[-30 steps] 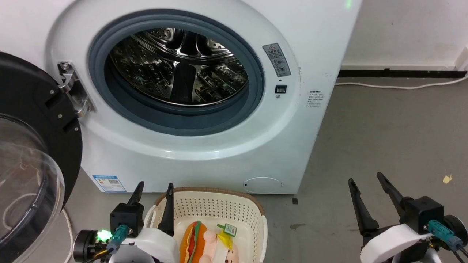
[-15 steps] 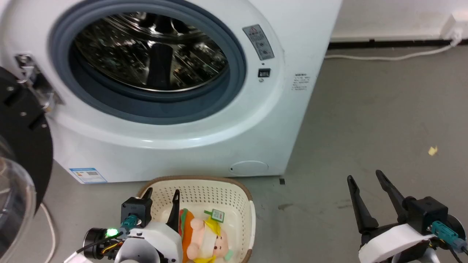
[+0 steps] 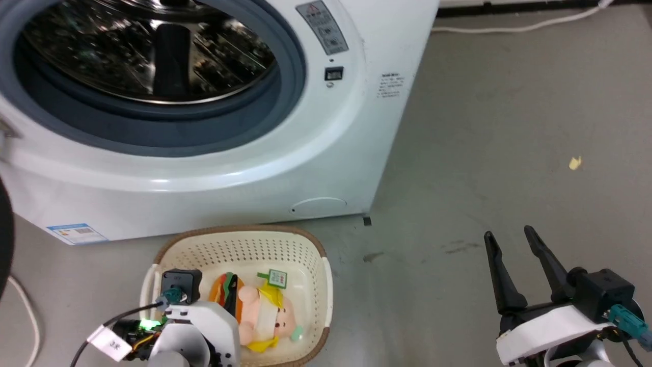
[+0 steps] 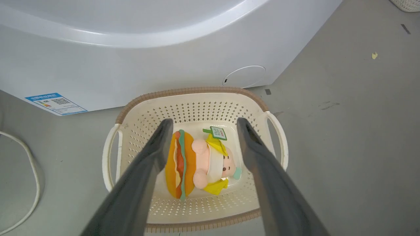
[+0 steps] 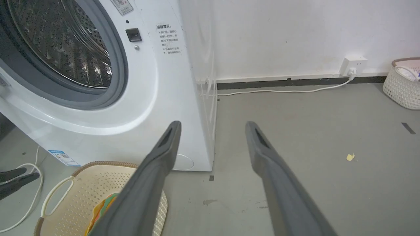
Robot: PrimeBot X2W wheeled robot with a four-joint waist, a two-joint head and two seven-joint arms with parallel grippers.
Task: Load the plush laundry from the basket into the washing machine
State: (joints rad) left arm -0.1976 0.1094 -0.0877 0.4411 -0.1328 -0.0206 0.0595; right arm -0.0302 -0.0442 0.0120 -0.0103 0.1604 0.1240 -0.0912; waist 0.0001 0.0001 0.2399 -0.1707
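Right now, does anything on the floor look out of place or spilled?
A yellow scrap lies on the floor right of the washer, and a dark stain marks the floor beside the basket. Nothing looks tipped or spilled.

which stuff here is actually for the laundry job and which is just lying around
For the job: plush laundry, basket, washing machine, open left gripper over the basket.
Just lying about: white cable, wall socket, second basket, yellow scrap on the floor.

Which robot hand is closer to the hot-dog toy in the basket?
Left. The left gripper hangs open right over the toy in the basket. The right gripper is open too, off to the right over the floor, outside the basket.
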